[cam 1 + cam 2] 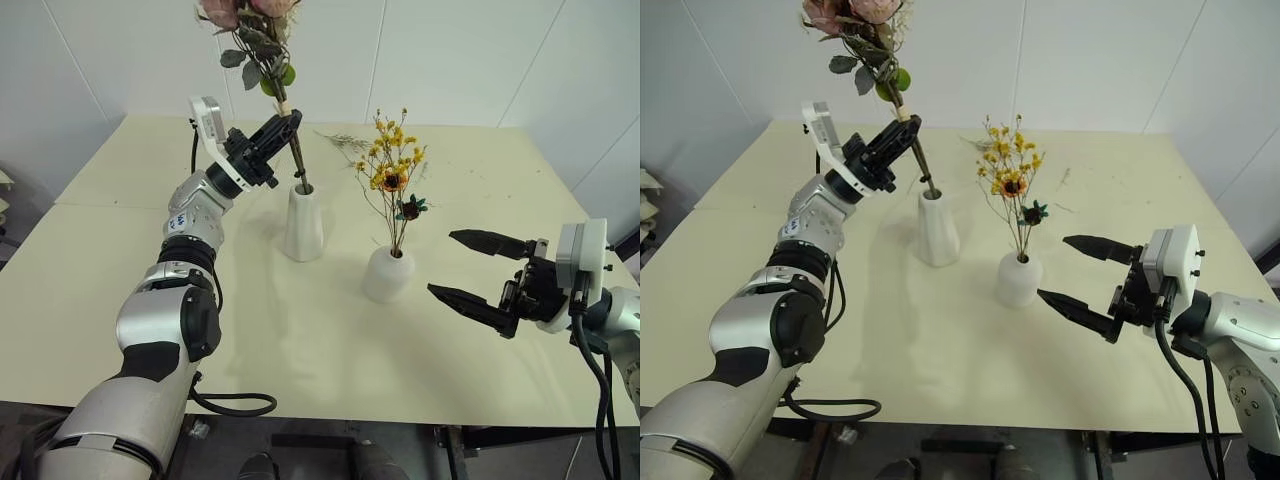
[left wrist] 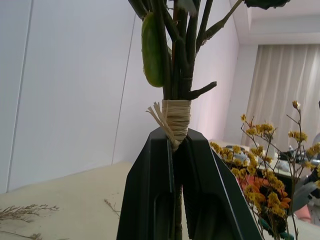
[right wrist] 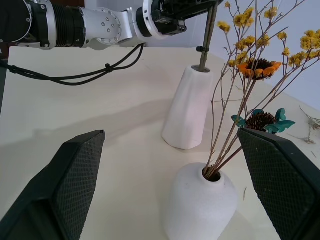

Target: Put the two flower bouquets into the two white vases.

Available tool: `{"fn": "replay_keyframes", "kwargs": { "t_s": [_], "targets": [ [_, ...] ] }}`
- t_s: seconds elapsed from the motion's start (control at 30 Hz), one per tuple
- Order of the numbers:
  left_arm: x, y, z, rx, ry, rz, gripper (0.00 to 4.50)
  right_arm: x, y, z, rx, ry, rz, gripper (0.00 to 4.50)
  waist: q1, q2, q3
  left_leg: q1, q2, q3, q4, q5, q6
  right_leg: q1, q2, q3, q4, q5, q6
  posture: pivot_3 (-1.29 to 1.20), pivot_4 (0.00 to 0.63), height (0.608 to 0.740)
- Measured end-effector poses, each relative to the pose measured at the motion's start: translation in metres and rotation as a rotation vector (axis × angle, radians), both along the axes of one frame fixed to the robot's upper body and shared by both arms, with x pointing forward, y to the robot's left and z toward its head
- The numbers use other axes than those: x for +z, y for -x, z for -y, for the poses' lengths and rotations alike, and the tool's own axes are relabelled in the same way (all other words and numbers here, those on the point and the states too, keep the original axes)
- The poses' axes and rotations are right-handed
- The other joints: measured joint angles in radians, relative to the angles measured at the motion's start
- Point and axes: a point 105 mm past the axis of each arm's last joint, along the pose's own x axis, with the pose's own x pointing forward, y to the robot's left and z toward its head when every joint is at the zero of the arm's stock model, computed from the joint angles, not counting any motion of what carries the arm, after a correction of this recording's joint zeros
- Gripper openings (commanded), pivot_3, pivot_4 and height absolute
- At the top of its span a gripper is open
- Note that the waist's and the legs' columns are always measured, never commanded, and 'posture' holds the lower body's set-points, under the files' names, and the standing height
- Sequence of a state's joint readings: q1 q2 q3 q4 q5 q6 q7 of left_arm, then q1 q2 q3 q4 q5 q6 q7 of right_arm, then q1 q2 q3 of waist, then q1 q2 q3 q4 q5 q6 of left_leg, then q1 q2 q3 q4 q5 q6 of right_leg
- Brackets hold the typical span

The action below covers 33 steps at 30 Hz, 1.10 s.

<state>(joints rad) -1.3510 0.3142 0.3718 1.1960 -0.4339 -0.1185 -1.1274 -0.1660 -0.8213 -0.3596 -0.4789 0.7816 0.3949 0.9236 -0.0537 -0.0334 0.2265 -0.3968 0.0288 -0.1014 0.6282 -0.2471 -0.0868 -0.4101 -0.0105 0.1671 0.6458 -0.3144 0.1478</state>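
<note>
1. Right gripper [image 1: 468, 266] with fingers wide apart, holding nothing, just right of the round vase [image 1: 388, 273]
2. Yellow bouquet [image 1: 392, 172] standing in the round vase
3. Tall vase [image 1: 302, 222] behind and left of the round vase
4. Left gripper [image 1: 290, 124] above the tall vase, clamped on the rose bouquet [image 1: 254, 40], stem ends inside its mouth

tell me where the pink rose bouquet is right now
In the left eye view the pink rose bouquet is left of centre, held in the left gripper, its stem end in the tall white vase.
</note>
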Motion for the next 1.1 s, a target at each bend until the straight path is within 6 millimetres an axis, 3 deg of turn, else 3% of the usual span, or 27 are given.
{"fn": "replay_keyframes", "kwargs": {
  "t_s": [0.43,0.93,1.1],
  "targets": [
    [-0.009,0.003,0.018,-0.02,-0.084,0.036,0.02,0.0,0.001,0.0,-0.002,-0.007,-0.003,4.5,0.0,0.0,0.0,0.0,0.0,0.0,0.0,0.0,0.0,0.0,0.0,0.0,0.0,0.0,0.0,0.0,0.15,0.74],
    [-0.032,-0.001,0.01,0.031,-0.146,0.01,0.02,-0.002,0.001,0.0,-0.015,-0.018,-0.006,4.5,0.001,0.0,0.0,0.0,0.0,0.0,0.001,0.0,0.0,0.0,0.0,0.0,0.0,0.0,0.0,0.0,0.15,0.74],
    [-0.035,-0.003,0.009,0.049,-0.143,0.0,1.54,-0.001,0.0,0.0,-0.018,-0.027,-0.003,4.5,0.001,0.0,0.0,0.0,0.0,0.0,0.001,0.0,0.0,0.0,0.0,0.0,0.001,0.0,0.0,0.0,0.15,0.74]
  ]
}}
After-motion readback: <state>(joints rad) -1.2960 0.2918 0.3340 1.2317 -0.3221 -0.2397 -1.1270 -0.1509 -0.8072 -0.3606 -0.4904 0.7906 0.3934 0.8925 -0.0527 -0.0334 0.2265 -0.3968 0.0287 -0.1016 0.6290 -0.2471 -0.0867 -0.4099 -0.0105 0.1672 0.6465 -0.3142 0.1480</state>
